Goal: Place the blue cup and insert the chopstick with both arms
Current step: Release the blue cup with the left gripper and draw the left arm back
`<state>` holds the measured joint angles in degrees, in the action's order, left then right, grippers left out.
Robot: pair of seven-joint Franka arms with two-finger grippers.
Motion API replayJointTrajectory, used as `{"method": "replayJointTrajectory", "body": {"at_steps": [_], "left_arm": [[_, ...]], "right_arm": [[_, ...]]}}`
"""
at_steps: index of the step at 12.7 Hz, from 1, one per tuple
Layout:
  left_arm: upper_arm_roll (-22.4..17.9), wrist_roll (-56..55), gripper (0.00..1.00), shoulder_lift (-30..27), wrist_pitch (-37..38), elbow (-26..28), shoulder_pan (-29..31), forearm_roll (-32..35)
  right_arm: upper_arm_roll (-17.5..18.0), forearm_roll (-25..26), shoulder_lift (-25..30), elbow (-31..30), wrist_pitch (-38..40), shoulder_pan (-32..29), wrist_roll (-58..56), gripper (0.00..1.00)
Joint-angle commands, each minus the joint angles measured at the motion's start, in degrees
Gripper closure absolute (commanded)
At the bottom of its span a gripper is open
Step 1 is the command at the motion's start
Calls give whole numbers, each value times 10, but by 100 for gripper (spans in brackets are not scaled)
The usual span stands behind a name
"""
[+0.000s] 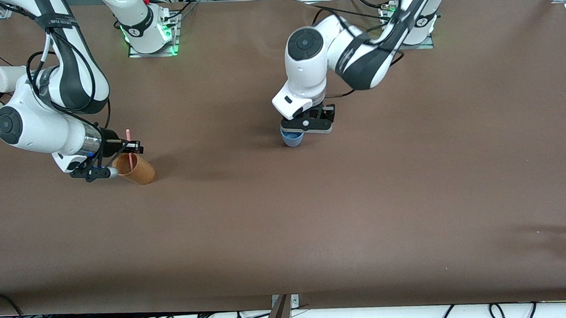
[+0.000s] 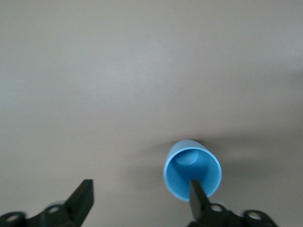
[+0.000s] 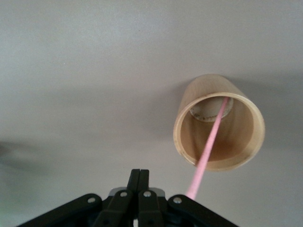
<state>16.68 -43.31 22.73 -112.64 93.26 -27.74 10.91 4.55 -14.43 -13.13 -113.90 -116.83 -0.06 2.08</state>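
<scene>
- Chopstick (image 3: 209, 146) stands slanted inside the tan cup (image 1: 137, 169), its tip on the cup's floor, at the right arm's end of the table.
- Right gripper (image 1: 112, 160) hangs beside that cup, fingers pressed together on nothing.
- Blue cup (image 2: 192, 169) stands upright mid-table, empty.
- Left gripper (image 1: 310, 123) hovers over it, fingers apart, one fingertip (image 2: 198, 195) across its rim.

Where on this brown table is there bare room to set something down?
Broad bare stretch: nearer the camera than the tan wooden cup and light-blue tapered cup, and between them. Crowded: the right gripper by the pink chopstick, the left gripper over the blue cup.
</scene>
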Motion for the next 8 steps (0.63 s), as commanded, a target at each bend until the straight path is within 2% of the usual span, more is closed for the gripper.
{"method": "replayJointTrajectory", "body": {"at_steps": [1, 2, 3, 4, 6, 8], "left_arm": [[-2, 47, 0, -1, 86, -76, 36, 1], [-2, 73, 0, -13, 90, -87, 62, 0], [0, 97, 0, -31, 100, -93, 90, -1], [3, 128, 0, -50, 106, -95, 120, -1], [4, 216, 0, -69, 107, -98, 179, -9], [-1, 318, 0, -109, 109, -73, 233, -29]], "right_arm": [[1, -12, 11, 3, 20, -8, -13, 42], [1, -9, 12, 13, 33, -8, -22, 31], [1, -3, 13, 24, 53, -9, -33, 29], [-1, -3, 13, 24, 61, -9, -37, 18], [-1, -3, 14, 16, 69, -18, -38, 17], [-14, -3, 14, 15, 99, -26, -40, 17]]}}
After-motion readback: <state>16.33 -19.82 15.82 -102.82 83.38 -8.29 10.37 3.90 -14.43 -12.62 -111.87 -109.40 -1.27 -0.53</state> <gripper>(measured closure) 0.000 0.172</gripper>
